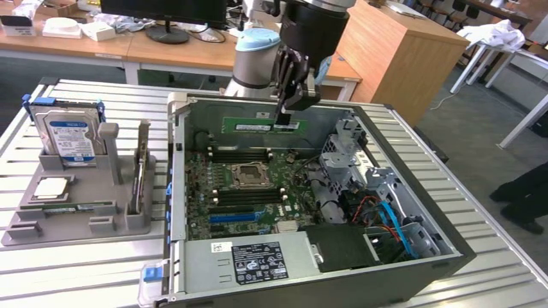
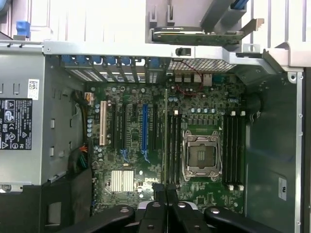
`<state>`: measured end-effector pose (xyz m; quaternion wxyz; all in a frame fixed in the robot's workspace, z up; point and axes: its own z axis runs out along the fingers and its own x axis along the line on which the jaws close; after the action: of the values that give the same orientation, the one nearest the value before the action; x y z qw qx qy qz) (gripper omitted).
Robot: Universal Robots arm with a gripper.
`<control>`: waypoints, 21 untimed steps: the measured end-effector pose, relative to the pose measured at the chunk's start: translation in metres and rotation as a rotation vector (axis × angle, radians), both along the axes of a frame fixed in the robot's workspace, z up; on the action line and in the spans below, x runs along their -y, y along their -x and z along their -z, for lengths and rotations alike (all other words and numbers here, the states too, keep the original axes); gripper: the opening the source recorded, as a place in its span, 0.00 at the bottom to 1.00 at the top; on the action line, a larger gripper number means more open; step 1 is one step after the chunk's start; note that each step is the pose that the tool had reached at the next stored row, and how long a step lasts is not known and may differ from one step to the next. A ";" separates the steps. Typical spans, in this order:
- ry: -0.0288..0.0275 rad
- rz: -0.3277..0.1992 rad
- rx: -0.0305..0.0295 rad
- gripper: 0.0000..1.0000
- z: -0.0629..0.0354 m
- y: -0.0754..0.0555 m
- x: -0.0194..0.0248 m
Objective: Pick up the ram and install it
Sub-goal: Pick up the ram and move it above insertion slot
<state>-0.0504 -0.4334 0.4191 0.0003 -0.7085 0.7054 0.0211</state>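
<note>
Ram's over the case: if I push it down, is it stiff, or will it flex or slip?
The ram looks like a thin rigid board: probably stiff, but fragile under sideways force. The hand seems to pinch it off-centre, so it may pivot when pushed. Its smooth flat faces could slip.
</note>
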 end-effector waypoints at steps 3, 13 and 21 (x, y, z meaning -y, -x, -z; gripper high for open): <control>0.0000 0.000 0.0000 0.11 0.0000 0.000 -0.0048; 0.0001 0.000 0.0000 0.11 0.0000 0.000 -0.0115; 0.0000 0.000 -0.0011 0.11 0.0000 -0.018 -0.0115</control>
<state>-0.0327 -0.4219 0.4191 -0.0001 -0.7085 0.7054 0.0215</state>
